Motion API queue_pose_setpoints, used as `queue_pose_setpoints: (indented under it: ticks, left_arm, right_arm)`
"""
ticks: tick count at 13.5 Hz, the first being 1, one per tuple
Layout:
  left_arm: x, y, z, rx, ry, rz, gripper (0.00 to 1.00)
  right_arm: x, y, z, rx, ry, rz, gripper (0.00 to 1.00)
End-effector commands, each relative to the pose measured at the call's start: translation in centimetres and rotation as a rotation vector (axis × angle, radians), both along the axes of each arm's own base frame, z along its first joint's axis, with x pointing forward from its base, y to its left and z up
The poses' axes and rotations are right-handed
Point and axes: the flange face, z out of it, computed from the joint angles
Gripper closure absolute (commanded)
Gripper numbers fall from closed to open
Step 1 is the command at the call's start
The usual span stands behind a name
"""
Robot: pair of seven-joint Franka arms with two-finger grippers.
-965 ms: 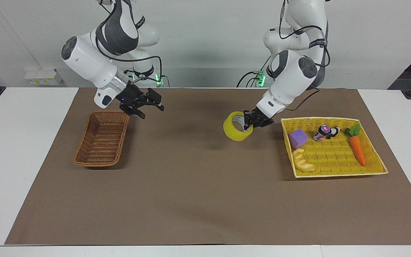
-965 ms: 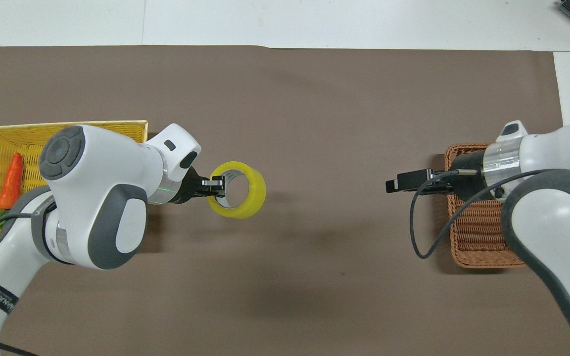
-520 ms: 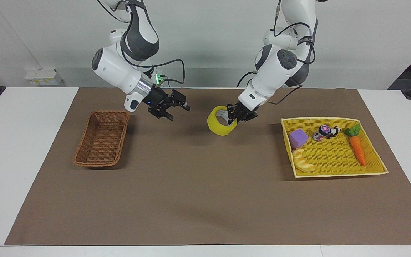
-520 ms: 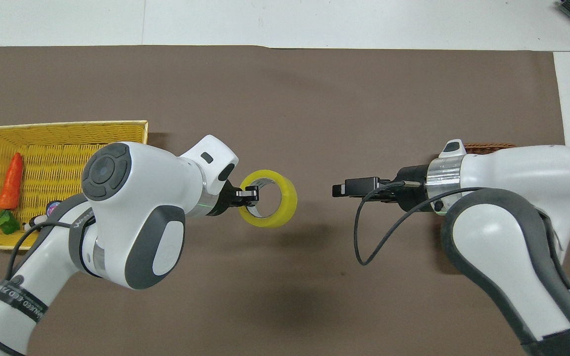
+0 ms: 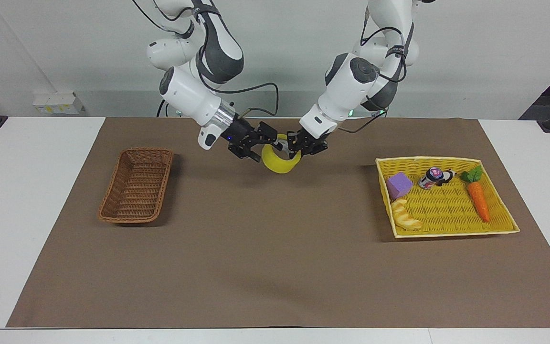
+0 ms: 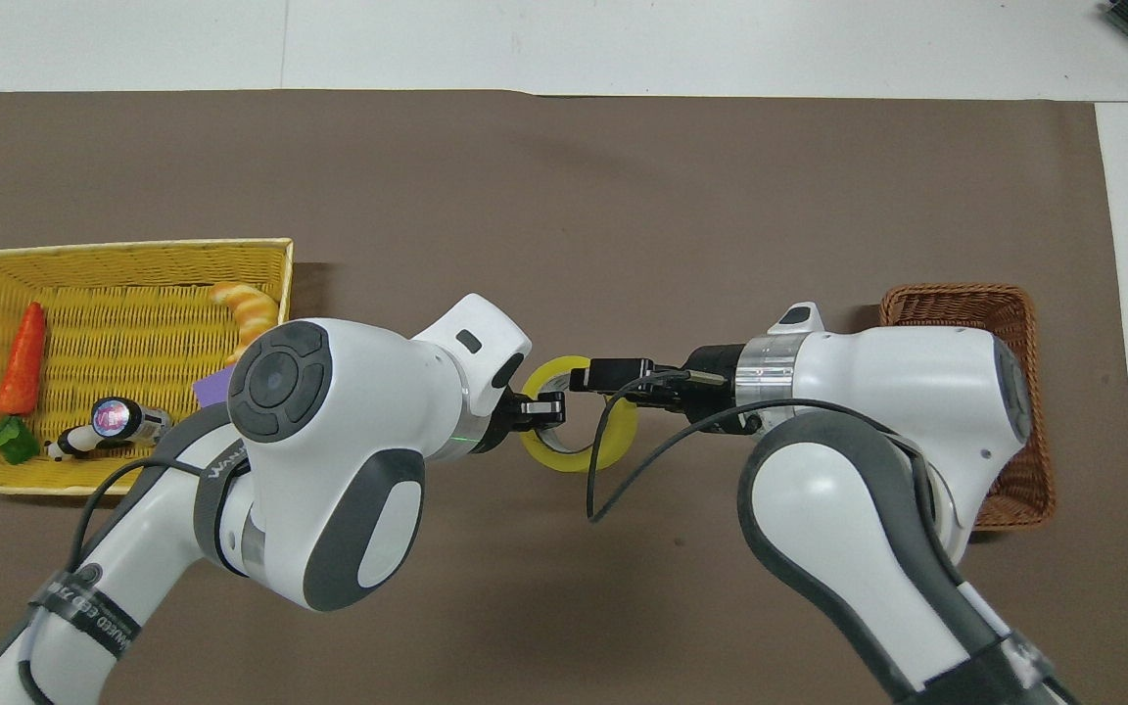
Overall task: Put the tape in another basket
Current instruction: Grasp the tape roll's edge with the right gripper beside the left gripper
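A: How many things do we count on the desk (image 5: 26, 200)?

B: We count one brown mat (image 5: 275, 267), two woven containers and, up in the air over the mat's middle, one roll of tape (image 5: 279, 162). The brown wicker basket (image 5: 136, 186) lies toward the right arm's end; in the overhead view it sits at about three o'clock from the tape. It holds nothing that we can see.

A: And the yellow tray (image 5: 451, 229)?

B: Toward the left arm's end, at about nine o'clock from the tape in the overhead view. Inside we count four toys: one purple block (image 5: 399, 185), one pale croissant (image 5: 405, 215), one orange carrot (image 5: 478, 198) and one small can (image 5: 431, 177) lying on its side with a dark little piece just beside it.

A: What of the two arms?

B: We see both meeting at the roll. The left gripper (image 5: 298, 145) has its jaws pinching the wall of the tape, holding it clear of the mat with its hole turned partly upward. The right gripper (image 5: 259, 144) is over the mat's middle too, jaws spread wide, just beside the tape at the rim turned toward the wicker basket. Whether it touches the roll, we cannot tell.
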Motion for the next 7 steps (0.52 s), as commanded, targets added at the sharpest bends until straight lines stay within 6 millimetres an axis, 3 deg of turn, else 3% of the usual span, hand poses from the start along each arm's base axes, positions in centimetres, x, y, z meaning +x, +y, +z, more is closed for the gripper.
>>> queue_pose_setpoints:
  ticks: [1,5,6,7]
  left_arm:
    - [-0.05,-0.35,1.23,-0.028,-0.022,0.021,1.00]
    - [0.28,-0.56,1.43,-0.037,-0.029,0.023,1.00]
    - [0.39,-0.42,1.43,-0.037,-0.029,0.026,1.00]
    - [0.47,-0.45,1.52,-0.039,-0.032,0.025,1.00]
  right_arm:
    - [-0.16,-0.38,-0.47,0.016,0.021,-0.028,0.00]
    - [-0.51,-0.60,-0.63,0.016,0.037,-0.037,0.00]
    - [-0.56,-0.51,-0.64,0.017,0.048,-0.045,0.12]
    - [-0.56,-0.51,-0.64,0.018,0.059,-0.056,0.54]
